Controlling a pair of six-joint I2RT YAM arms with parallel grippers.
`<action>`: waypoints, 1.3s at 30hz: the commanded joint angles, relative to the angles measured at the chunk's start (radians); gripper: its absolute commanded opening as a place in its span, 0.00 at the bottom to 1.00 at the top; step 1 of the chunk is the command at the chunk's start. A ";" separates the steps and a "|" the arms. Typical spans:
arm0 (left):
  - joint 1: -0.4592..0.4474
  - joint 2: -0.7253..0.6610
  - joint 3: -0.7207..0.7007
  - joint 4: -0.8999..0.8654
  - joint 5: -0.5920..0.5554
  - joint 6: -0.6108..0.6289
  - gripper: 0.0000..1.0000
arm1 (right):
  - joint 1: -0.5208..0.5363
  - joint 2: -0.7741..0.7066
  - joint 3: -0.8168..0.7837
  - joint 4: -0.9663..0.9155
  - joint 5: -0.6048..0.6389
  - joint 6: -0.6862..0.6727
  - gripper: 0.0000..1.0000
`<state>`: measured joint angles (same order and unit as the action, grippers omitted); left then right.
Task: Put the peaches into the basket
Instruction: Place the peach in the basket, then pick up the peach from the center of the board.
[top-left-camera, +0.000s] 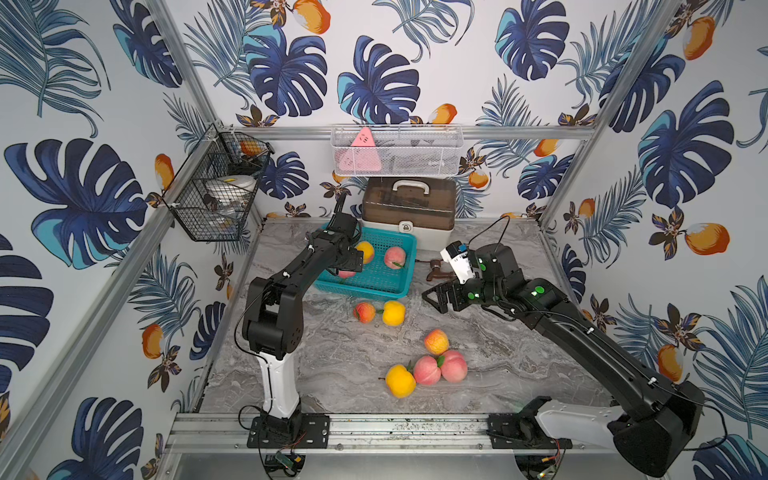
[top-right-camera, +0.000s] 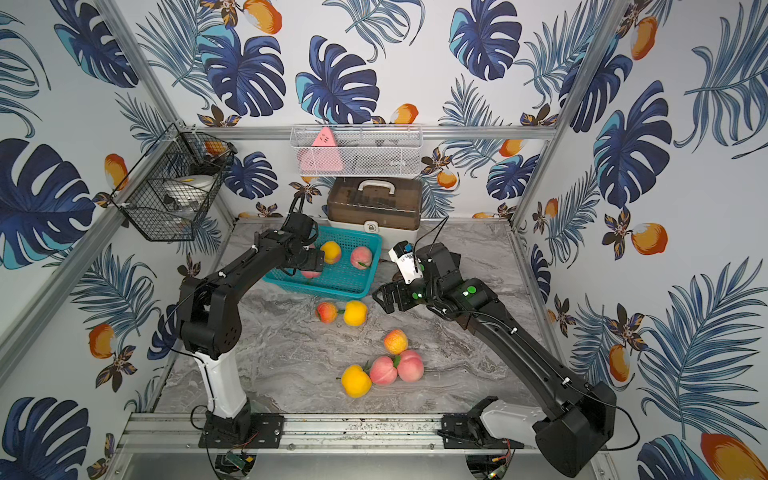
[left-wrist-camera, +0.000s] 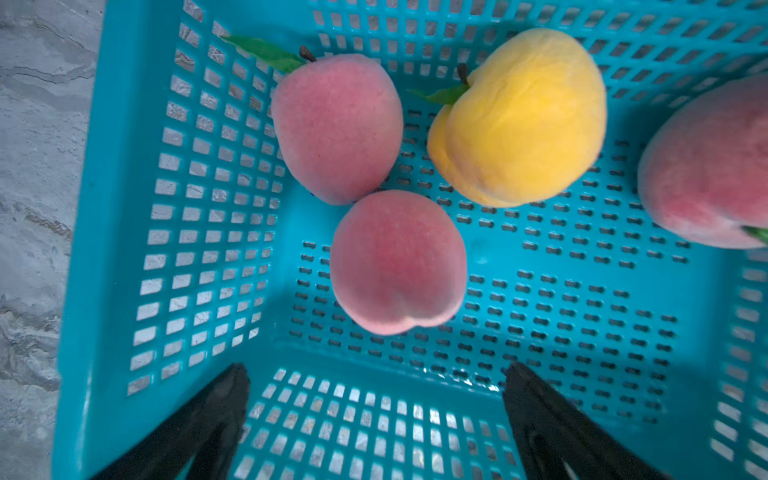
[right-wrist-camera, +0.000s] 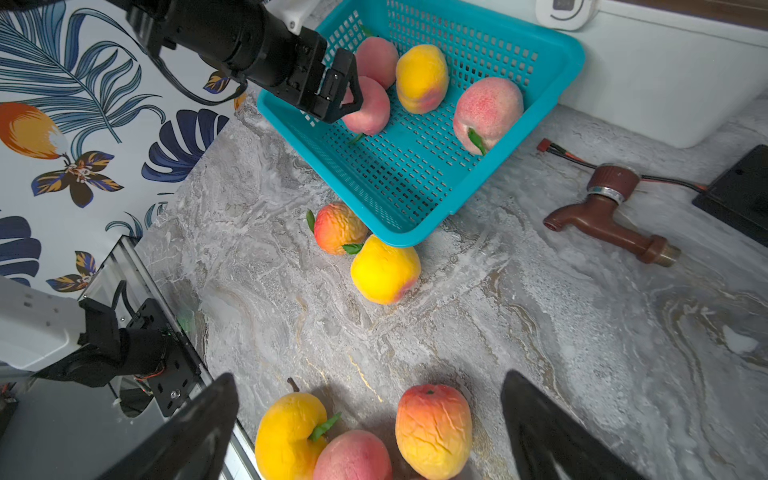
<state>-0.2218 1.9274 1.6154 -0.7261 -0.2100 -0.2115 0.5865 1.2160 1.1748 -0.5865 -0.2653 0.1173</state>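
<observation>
The left gripper (left-wrist-camera: 376, 370) hangs spread wide and empty over the teal basket (top-left-camera: 361, 291), whose long axis runs roughly across the marble table (top-left-camera: 519, 353). Four peaches (left-wrist-camera: 519, 120) lie inside. The pink peach (left-wrist-camera: 397, 262) sits below the fingers, untouched, cleft end toward them. Six others rest on the marble. The right gripper (right-wrist-camera: 370, 376) gapes wide above the near cluster (top-left-camera: 427, 370).

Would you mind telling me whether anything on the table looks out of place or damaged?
Yes: a brown tap lies on its side on the marble table near the teal basket, unrelated to the fruit. The orange-red peach by the basket and the orange peach in the front cluster look wrinkled and dented.
</observation>
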 joint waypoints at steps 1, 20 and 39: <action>-0.012 -0.049 -0.025 -0.021 0.020 -0.012 0.99 | -0.001 -0.030 0.005 -0.061 0.042 0.022 1.00; -0.198 -0.453 -0.353 -0.023 0.143 -0.114 0.99 | 0.284 -0.151 -0.010 -0.242 0.230 0.147 1.00; -0.284 -0.753 -0.609 -0.077 0.370 -0.210 0.99 | 0.709 -0.108 -0.235 0.040 0.300 0.097 1.00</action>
<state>-0.5049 1.2037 1.0389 -0.7933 0.0868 -0.3775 1.2873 1.0828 0.9428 -0.6369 0.0139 0.2466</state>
